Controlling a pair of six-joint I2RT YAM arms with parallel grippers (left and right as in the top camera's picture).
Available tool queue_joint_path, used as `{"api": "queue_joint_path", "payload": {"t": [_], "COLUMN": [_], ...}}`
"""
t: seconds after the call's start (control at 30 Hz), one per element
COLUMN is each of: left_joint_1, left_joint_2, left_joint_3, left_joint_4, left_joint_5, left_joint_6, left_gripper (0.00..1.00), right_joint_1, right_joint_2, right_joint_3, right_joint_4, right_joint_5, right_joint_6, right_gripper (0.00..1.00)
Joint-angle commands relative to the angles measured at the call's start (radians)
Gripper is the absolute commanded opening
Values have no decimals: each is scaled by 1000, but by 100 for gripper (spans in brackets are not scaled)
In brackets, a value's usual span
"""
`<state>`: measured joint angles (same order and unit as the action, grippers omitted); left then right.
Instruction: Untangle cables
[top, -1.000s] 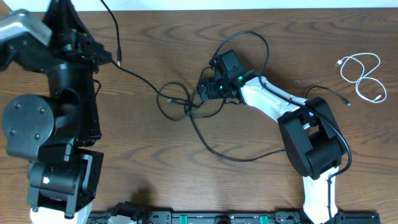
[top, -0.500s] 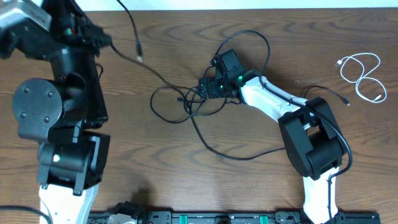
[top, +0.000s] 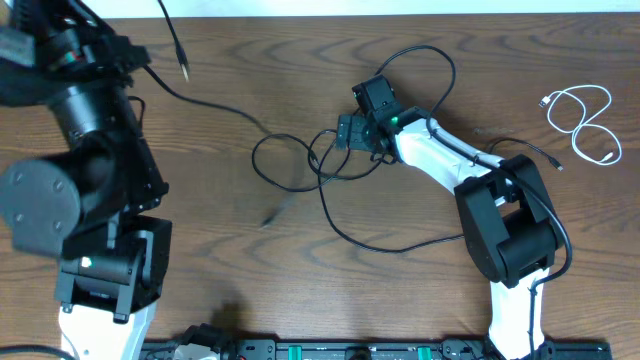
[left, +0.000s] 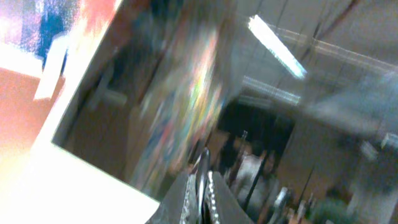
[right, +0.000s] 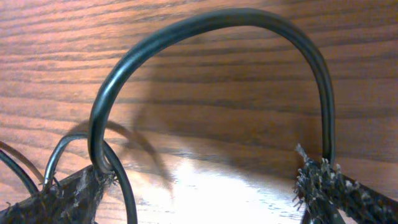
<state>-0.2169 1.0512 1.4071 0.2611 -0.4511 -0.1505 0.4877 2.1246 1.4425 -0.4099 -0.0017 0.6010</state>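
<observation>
The left jaws, raised above the surface's (top: 250, 290) far-left edge, are clamped shut on a black cable (top: 205, 103) near its plug, and the cord slants down into the black tangle (top: 322, 165) at mid-surface. The right jaws stand wide over that tangle, a black loop (right: 217, 15) arching between their fingers (right: 336, 193). The white cable (top: 583, 120) lies coiled apart at far right.

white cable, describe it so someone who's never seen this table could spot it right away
In the overhead view, take the brown wooden table and go to its far right, beyond the white-and-black right arm. There a thin white cable lies alone in loose loops. It is the only white cord, and it lies apart from the tangled thin black cables mid-table.
</observation>
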Motion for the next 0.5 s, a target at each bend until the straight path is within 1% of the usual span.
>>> {"api": "queue_joint_path", "payload": {"t": [0.0,0.17,0.3,0.47], "left_joint_1": [5,4,4,4], "left_joint_2": [17,68,112,175], "left_joint_3": [15,15,15,15], "left_joint_4": [-93,-246,-388,-594], "left_joint_5": [-10,-10,-10,-8], "left_joint_6": [19,19,9,-117], "left_gripper": [7,7,7,7], "right_joint_1": [-19,-40,-50,-48], "right_joint_2": [43,43,43,43], "right_joint_3": [-34,-34,-34,-34], "right_joint_4": [-22,43,56,56], "right_joint_5": [35,129,138,140], "right_joint_6": [83,97,93,82], "right_gripper": [99,99,99,99]}}
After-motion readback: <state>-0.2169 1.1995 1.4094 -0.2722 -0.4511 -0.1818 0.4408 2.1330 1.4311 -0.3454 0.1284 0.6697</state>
